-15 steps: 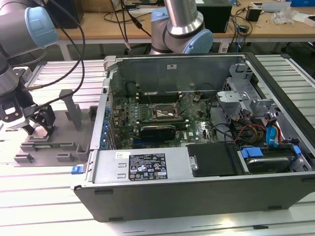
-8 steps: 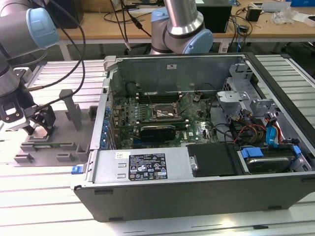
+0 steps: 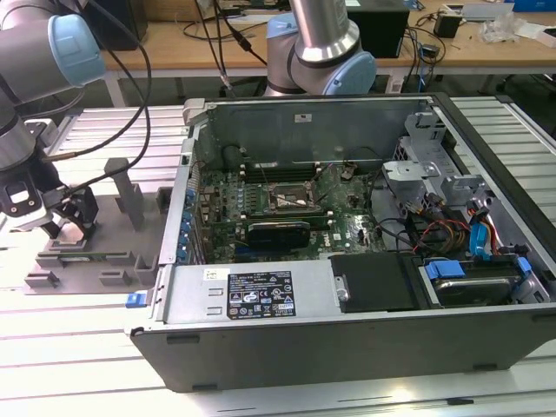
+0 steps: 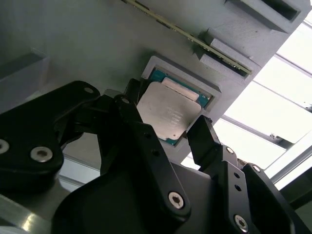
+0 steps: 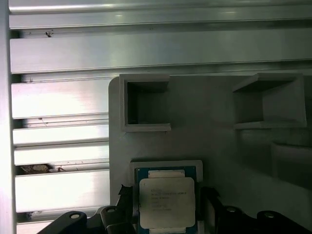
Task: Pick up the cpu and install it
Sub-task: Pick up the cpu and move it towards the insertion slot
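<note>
Looking over the surface [image 3: 69, 356], I see the big open computer case [image 3: 261, 347] on the exterior view's right and the grey tray [image 3: 113, 213] on its left. My tool [image 3: 69, 228] hangs low over the tray, open. The cpu [image 4: 165, 114] lies flat in its pocket, right between the fingers [image 4: 202, 134], not squeezed yet.
</note>
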### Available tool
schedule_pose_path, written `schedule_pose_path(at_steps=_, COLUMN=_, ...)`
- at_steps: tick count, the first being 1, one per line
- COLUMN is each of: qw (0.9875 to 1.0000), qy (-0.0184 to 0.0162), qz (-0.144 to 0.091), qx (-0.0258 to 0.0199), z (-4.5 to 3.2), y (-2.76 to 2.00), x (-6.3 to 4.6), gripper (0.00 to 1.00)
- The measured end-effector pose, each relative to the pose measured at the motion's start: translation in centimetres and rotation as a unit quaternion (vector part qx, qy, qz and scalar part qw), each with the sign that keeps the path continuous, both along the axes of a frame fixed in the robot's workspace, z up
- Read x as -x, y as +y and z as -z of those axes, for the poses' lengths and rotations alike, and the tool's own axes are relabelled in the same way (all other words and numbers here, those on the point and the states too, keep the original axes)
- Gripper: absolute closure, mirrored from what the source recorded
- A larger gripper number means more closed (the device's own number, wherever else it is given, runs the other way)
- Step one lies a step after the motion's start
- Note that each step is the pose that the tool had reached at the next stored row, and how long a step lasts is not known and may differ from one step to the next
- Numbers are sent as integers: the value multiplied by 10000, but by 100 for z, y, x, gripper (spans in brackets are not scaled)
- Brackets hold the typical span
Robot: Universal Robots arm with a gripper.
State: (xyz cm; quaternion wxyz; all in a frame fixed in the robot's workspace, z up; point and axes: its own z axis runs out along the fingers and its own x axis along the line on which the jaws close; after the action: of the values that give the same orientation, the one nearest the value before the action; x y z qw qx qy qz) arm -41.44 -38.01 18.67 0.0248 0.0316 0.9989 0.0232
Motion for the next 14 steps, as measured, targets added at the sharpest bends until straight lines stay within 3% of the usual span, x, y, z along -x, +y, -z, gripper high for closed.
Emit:
schedule_pose_path(at_steps=8, qw=10000, qy=-2, qz=0, qx=0, z=0, y=0, x=2, gripper=34)
schedule_pose_path(at_steps=11, qw=10000, qy=-2, qz=0, qx=0, z=0, y=0, x=3, gripper=45)
schedule_pose_path(at_steps=14, qw=10000, qy=-2, qz=0, qx=0, z=0, y=0, x=3, gripper=45)
